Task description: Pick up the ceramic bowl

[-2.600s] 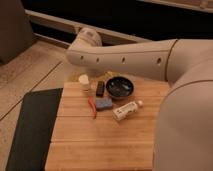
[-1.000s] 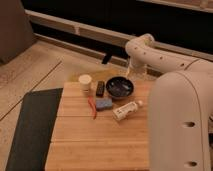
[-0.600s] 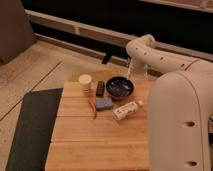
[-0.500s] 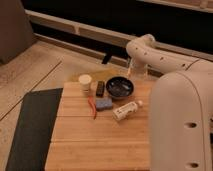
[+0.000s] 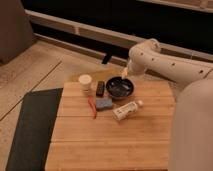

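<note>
Ceramic bowl is the dark, glossy, round dish lying just below and slightly to the left of the gripper, near the far edge of the wooden table, upright, with faint light flecks showing inside it. The gripper hangs over the far right part of the bowl's rim, at the end of a white arm that reaches in from the right and bends down toward the dish. Whether the gripper is open or closed cannot be told, nor whether it touches the rim or only hovers above it. To the left of the gripper and a little nearer the camera, a small dark block lies just beside the ceramic bowl on the side away from the gripper, and farther left again stands a small cream cup, upright. Below the gripper, past the bowl, a blue sponge rests close to the bowl's near left edge, with a thin red object lying just beside it on its left. Below the gripper and nearly straight under it, a white bottle lies on its side near the bowl's front rim, its cap end pointing right. Far to the lower left of the gripper, a dark mat covers the floor along the table's left edge.
</note>
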You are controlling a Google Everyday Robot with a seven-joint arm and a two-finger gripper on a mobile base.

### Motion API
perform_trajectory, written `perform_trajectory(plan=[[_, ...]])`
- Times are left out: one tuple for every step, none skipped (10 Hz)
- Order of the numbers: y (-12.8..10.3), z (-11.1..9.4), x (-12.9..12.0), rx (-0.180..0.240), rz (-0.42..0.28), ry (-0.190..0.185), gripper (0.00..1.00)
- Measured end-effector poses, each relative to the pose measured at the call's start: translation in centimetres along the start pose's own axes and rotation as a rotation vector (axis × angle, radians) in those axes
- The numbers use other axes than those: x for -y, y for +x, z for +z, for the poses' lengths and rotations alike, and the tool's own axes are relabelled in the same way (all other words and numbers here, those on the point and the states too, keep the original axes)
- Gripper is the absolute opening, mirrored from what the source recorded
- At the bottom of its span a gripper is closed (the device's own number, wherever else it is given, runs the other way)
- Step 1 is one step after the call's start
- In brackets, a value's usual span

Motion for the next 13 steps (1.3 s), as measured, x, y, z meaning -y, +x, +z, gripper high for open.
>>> perform_trajectory(plan=[[1.0, 1.2, 1.0, -0.02, 0.013, -0.009, 0.65], [1.2, 2.2, 1.9, -0.035, 0.025, -0.007, 0.65], [1.3, 3.3, 2.6, -0.054, 0.033, -0.001, 0.65], [1.2, 4.9, 3.2, -0.08, 0.032, 0.01, 0.65], [0.9, 5.9, 3.1, -0.094, 0.027, 0.013, 0.65], [0.9, 7.1, 2.6, -0.116, 0.015, 0.015, 0.65], [1.3, 8.5, 2.2, -0.148, 0.007, 0.017, 0.65], [2.1, 9.8, 2.3, -0.184, 0.013, 0.023, 0.65], [2.7, 10.9, 2.5, -0.214, 0.024, 0.029, 0.65], [3.9, 12.6, 3.2, -0.27, 0.041, 0.049, 0.65], [4.3, 13.4, 3.6, -0.294, 0.05, 0.06, 0.65], [4.6, 14.1, 3.9, -0.319, 0.059, 0.071, 0.65], [4.6, 14.7, 4.0, -0.332, 0.061, 0.076, 0.62]])
